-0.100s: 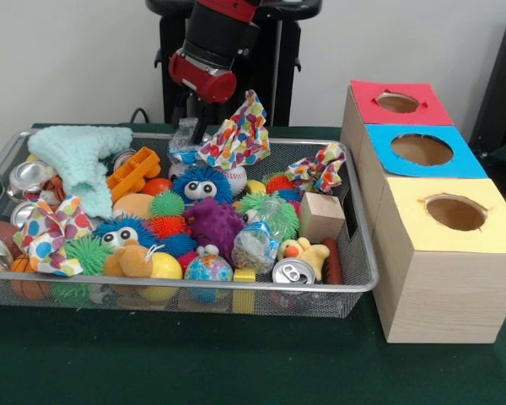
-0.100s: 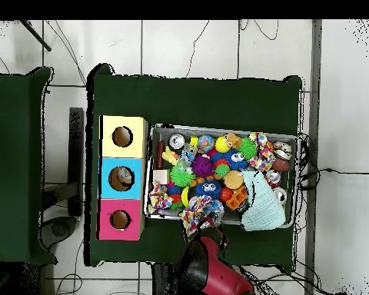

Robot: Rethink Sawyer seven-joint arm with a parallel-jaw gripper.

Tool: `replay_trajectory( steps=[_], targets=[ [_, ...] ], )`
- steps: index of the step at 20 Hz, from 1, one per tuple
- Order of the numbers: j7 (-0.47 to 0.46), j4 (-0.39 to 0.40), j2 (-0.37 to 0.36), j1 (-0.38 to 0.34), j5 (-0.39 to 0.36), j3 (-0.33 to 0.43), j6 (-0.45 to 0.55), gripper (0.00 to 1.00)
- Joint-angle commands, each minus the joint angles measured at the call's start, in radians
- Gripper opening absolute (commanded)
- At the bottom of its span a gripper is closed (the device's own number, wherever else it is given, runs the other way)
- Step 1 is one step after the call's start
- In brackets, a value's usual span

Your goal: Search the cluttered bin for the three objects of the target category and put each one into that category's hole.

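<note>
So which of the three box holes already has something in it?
The blue one, the middle box: the overhead view shows something pale inside it, while the yellow and red holes look empty.

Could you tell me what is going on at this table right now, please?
The Sawyer arm has its gripper at the far rim of the wire bin, and a polka-dot cloth rests on the pile there. The gripper appears to be open beside that cloth. The bin is packed with fuzzy toys, spiky balls, soda cans and a mint knitted cloth. Beside it stands a wooden box with red, blue and yellow holes.
</note>
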Motion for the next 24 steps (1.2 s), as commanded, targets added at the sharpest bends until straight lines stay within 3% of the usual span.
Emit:
replay_trajectory(
  steps=[1, 8, 14, 18, 24],
  targets=[
    [0.208, -0.025, 0.033, -0.023, 0.004, 0.114, 0.064, 0.0],
    [0.232, 0.001, -0.001, -0.037, 0.059, 0.136, 0.154, 0.0],
    [0.213, 0.007, -0.036, -0.058, 0.045, 0.135, 0.174, 0.0],
    [0.171, 0.009, -0.122, -0.074, 0.019, 0.143, 0.236, 0.0],
    [0.129, -0.013, -0.176, -0.009, 0.033, 0.075, 0.266, 0.0]
  ],
)
